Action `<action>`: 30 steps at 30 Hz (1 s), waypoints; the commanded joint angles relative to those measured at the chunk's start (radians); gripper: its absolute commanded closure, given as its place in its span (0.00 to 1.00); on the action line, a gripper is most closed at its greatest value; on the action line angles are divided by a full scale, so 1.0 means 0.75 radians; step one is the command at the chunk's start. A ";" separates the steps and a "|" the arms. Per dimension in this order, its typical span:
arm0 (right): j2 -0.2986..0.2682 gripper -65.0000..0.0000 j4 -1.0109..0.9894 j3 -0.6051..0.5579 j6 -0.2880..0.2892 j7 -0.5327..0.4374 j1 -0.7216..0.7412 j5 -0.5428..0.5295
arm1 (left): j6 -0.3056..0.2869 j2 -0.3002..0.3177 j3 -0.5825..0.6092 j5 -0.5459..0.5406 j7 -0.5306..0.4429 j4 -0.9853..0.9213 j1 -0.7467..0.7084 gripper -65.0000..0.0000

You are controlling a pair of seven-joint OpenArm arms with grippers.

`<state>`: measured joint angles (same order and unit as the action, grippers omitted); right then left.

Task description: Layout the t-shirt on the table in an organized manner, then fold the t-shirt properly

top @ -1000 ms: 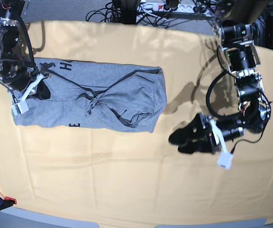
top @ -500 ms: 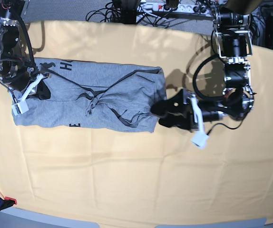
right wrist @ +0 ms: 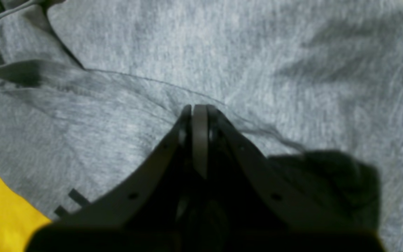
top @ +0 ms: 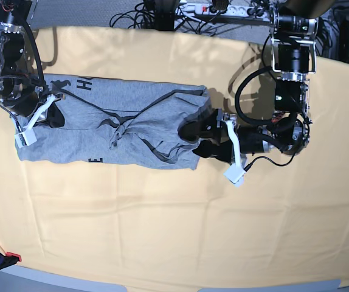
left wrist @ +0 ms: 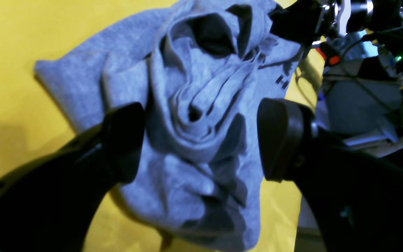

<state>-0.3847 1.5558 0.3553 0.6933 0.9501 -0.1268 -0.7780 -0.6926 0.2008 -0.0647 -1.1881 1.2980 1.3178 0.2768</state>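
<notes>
T-shirt [top: 110, 131] lies crumpled in a rough rectangle on the desk [top: 162, 231], upper left of centre in base view, grey w/ black lettering showing at top & bottom edges, twisted folds near its middle. Right gripper [top: 48, 112] sits at shirt's left end, upper left of base frame; wrist view shows its jaws pressed fully together w/ a ridge of grey fabric bunched at the tips [right wrist: 198, 112] — looks like a pinch on the shirt. Left gripper [top: 194, 139] is at shirt's right edge, centre-right of base frame; jaws wide apart, one finger [left wrist: 124, 140] each side of a bunched fold, nothing clamped. Cables & power strip [top: 223, 9] along top edge.
</notes>
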 commanded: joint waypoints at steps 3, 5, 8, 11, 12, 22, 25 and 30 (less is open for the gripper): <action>-0.022 1.00 0.019 0.006 0.006 -0.010 0.014 -0.013 | -0.007 -0.037 -0.002 -0.018 -0.024 0.021 0.026 0.24; -0.022 1.00 0.019 0.006 0.006 -0.011 0.014 -0.013 | -0.007 -0.066 -0.002 0.041 -0.024 0.021 0.023 0.24; -0.022 1.00 0.019 0.006 0.006 -0.010 0.014 -0.012 | -0.007 -0.087 -0.002 0.055 -0.024 0.021 0.022 0.24; -0.022 1.00 0.019 0.006 0.006 -0.010 0.014 -0.012 | -0.007 -0.086 -0.003 0.054 -0.024 0.021 0.026 0.24; -0.022 1.00 0.019 0.006 0.006 -0.010 0.014 -0.012 | -0.007 -0.086 -0.003 0.054 -0.024 0.021 0.026 0.24; -0.022 1.00 0.019 0.006 0.006 -0.011 0.014 -0.012 | -0.007 -0.087 -0.003 -0.032 -0.025 0.021 0.026 1.00; -0.022 1.00 0.019 0.006 0.006 -0.011 0.014 -0.012 | -0.007 -0.088 -0.002 -0.139 -0.007 0.021 0.026 1.00; -0.022 1.00 0.019 0.006 0.006 -0.012 0.014 -0.012 | -0.007 -0.121 -0.002 -0.309 0.113 0.021 0.026 1.00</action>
<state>-0.3851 1.5558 0.3553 0.6930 0.9501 -0.1268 -0.7780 -0.6930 0.1146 -0.0647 -1.3849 1.3968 1.3178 0.2722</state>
